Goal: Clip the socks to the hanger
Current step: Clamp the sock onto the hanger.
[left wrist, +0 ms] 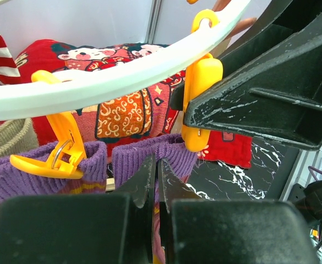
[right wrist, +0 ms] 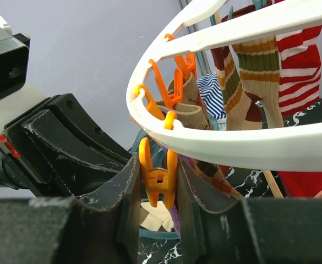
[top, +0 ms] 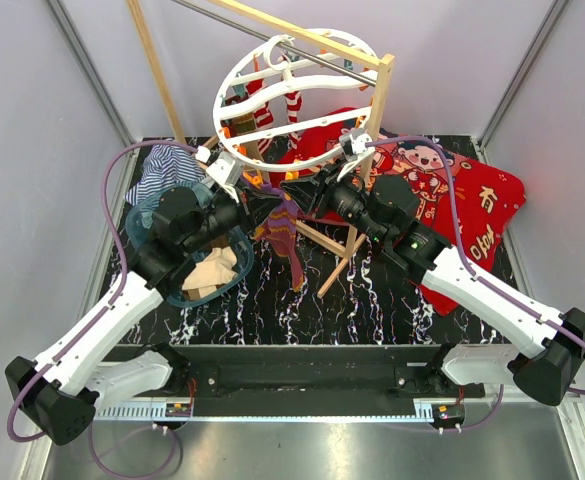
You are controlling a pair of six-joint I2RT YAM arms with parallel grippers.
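The round white hanger (top: 292, 95) hangs from the wooden frame with several socks clipped on it. My left gripper (left wrist: 156, 162) is shut on the cuff of a purple striped sock (left wrist: 174, 157) and holds it up under the hanger's ring (left wrist: 111, 77). A second orange clip (left wrist: 61, 148) grips the sock's left part. My right gripper (right wrist: 158, 165) is shut on an orange clip (right wrist: 159, 176) that dangles from the ring (right wrist: 232, 146); the same clip (left wrist: 202, 93) hangs just above the cuff. Both grippers meet in the top view, left (top: 257, 205) and right (top: 307, 195), with the sock (top: 284, 238) dangling below.
A blue basket (top: 162, 290) with more socks stands under my left arm. The red cartoon blanket (top: 472, 220) lies at the right, the blue-white striped cloth (top: 162, 165) at the back left. Wooden frame poles (top: 367, 170) stand right behind the grippers.
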